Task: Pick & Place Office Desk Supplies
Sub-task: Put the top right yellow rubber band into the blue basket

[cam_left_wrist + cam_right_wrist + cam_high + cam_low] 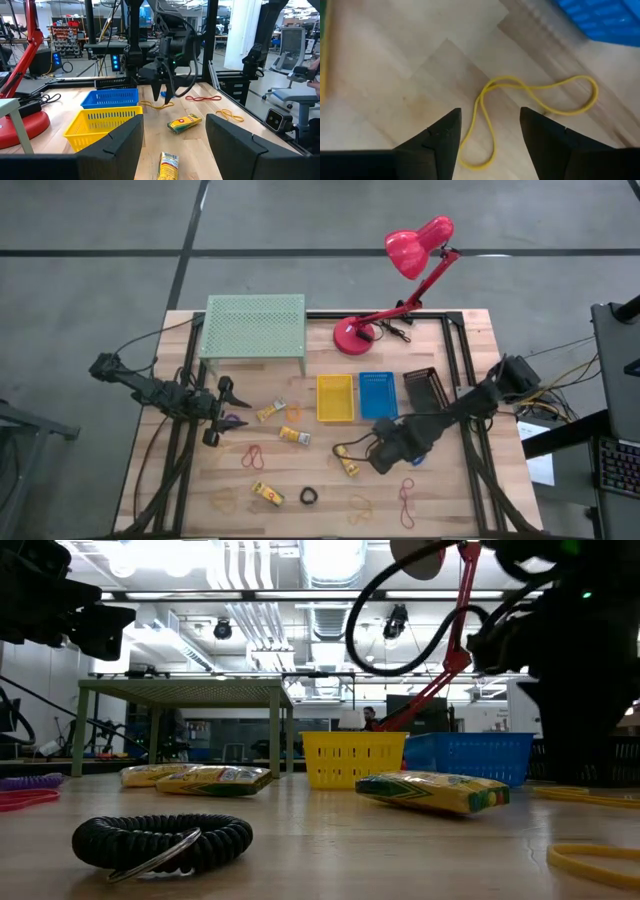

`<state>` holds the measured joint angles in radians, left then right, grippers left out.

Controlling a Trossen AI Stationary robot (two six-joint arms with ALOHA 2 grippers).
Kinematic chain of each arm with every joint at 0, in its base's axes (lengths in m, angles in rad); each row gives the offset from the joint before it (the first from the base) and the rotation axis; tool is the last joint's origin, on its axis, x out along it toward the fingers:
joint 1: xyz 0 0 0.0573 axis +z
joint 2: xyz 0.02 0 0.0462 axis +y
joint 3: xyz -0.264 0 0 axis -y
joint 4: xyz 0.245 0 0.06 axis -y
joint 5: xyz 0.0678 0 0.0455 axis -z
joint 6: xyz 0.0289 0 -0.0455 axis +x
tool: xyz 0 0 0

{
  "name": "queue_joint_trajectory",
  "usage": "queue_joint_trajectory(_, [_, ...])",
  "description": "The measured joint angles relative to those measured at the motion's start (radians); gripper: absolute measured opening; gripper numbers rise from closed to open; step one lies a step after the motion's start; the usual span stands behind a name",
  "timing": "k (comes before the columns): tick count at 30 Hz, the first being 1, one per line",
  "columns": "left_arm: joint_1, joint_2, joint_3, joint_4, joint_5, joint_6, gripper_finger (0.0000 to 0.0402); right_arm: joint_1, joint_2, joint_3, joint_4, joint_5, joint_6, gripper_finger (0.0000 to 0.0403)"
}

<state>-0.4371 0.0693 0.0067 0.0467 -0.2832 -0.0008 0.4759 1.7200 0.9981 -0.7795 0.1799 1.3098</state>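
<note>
The light wooden table [450,510] carries everything, and the largest thing on it is the pale green mesh shelf [254,326] at the back left, with the pink-red desk lamp [405,270] just beside it to the right. In front of these sit three small slotted baskets in a row: a yellow plastic basket [335,398], a blue plastic basket [378,395] and a dark mesh basket [425,388].

The right gripper [489,131] hangs low over the table just in front of the blue basket, its fingers spread apart and holding nothing; between them, flat on the wood, lies a thin yellow rubber-band loop [530,95] (twisted into a loose figure of eight). The left gripper [222,412] waits at the left side, in front of the shelf, its fingers parted and empty, with a small purple ring [232,421] lying on the table below them.

The remaining supplies are scattered over the front half of the table: small yellow rectangular packets [294,436] near the middle, thin red rubber-band loops [407,500] and orange ones [293,411], and a black coiled ring [165,841] near the front edge.
</note>
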Motion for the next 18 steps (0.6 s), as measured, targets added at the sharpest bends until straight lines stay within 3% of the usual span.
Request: queue_joint_trajectory(18, [0.0,0.0,0.0,0.0,0.0,0.0,0.0219,-0.03,0.02,-0.011,0.064,0.032,-0.003,0.0201])
